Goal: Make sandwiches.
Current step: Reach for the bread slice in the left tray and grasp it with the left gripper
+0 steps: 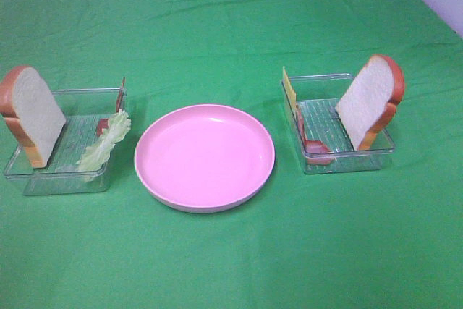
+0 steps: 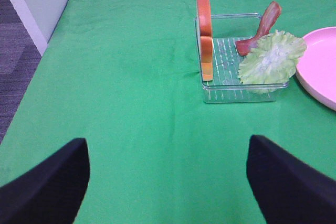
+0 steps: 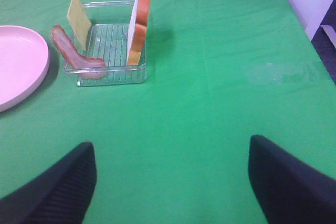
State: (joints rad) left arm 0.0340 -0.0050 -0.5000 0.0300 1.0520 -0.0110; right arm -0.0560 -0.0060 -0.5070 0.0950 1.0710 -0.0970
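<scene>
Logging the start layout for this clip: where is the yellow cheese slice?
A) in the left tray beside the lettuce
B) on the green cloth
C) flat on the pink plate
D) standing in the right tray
D: the cheese slice stands upright at the plate-side wall of the right tray, near a bacon strip and a bread slice.

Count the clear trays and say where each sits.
2. One clear plastic rectangular tray lies left of the round pink plate, the other right of it. None looks hidden.
</scene>
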